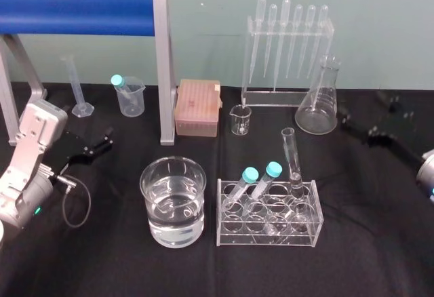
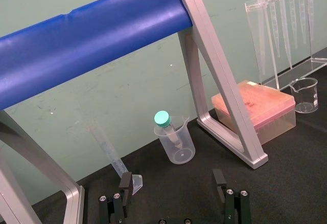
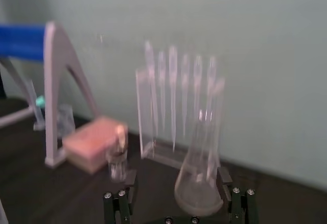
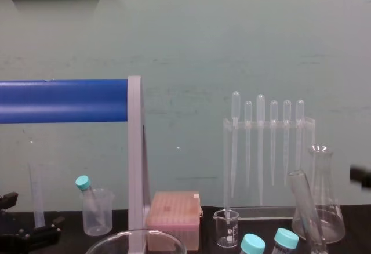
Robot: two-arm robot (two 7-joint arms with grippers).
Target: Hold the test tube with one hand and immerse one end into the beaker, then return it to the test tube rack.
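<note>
The clear, uncapped test tube (image 1: 291,153) stands upright in the back right cell of the clear test tube rack (image 1: 268,230), and its upper part also appears in the chest view (image 4: 304,200). Left of the rack stands the wide glass beaker (image 1: 173,202), about half full of clear liquid; its rim (image 4: 136,238) shows at the bottom of the chest view. My left gripper (image 1: 95,145) (image 2: 172,180) rests open and empty at the table's left. Over the right side, behind the rack, my right gripper (image 1: 369,122) (image 3: 176,178) is open and empty, facing the conical flask.
Two teal-capped tubes (image 1: 261,178) lean in the rack. Behind stand a small glass beaker (image 1: 240,119), a pink tip box (image 1: 197,107), a pipette stand (image 1: 288,53), a conical flask (image 1: 319,104), a plastic beaker (image 1: 130,97) holding a capped tube, a measuring cylinder (image 1: 76,87) and a blue-barred frame (image 1: 161,66).
</note>
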